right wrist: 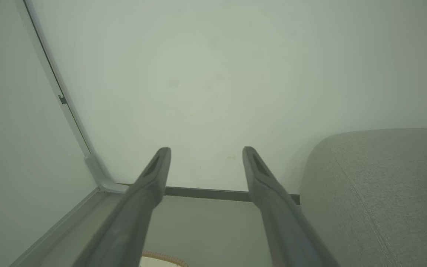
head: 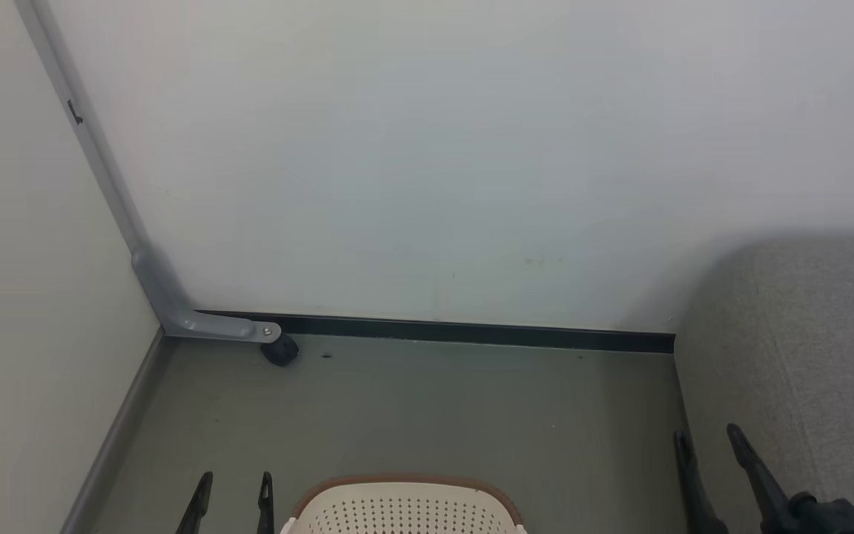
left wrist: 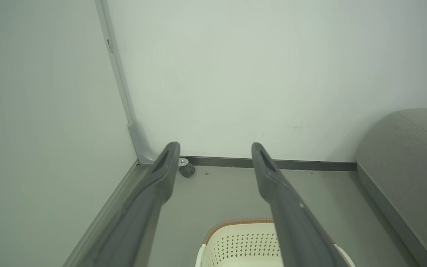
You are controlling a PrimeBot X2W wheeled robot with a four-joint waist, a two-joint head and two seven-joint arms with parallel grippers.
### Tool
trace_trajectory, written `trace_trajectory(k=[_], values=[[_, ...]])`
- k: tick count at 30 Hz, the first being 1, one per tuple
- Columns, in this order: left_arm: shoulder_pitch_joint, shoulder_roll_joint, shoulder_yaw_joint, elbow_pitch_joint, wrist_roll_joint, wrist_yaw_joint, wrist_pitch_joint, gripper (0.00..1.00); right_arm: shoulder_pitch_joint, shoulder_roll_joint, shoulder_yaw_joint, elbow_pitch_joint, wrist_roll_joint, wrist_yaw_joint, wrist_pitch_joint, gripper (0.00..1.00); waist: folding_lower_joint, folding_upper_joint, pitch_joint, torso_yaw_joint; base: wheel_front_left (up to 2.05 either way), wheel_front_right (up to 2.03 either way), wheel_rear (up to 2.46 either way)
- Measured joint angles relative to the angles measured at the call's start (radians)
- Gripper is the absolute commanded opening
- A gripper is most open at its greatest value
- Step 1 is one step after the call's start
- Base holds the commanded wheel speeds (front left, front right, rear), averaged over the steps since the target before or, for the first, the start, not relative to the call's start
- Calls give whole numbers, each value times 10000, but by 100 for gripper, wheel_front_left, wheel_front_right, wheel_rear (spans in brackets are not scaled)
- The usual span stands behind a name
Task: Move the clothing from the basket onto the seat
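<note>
Cream-white perforated plastic basket (head: pixel 397 512) with a brown rim sits on the grey floor (head: pixel 434 408), low centre in head view, its inside out of frame. Left hand (head: pixel 236 482) is just left of it, fingers spread, holding nothing. Right hand (head: pixel 706 437) is likewise spread and empty, near the large grey-green fabric seat (head: pixel 798 334) standing at right against the white wall (head: pixel 471 148).

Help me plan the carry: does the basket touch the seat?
No, a strip of grey floor separates the basket from the seat.

Left tool (head: pixel 237 479) and right tool (head: pixel 705 433) gape empty.
</note>
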Motion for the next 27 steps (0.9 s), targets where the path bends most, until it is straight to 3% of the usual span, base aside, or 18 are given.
trace_trajectory(k=[15,27], values=[[-4,-2,46,221,-21,-4,0,100,27,4,77,267,-334,-77,0,100,0,0,4,-166,0,0,0],[-6,-12,-67,347,-199,-443,0,100,23,21,-71,311,-481,-209,0,100,0,0,26,-275,0,0,0]])
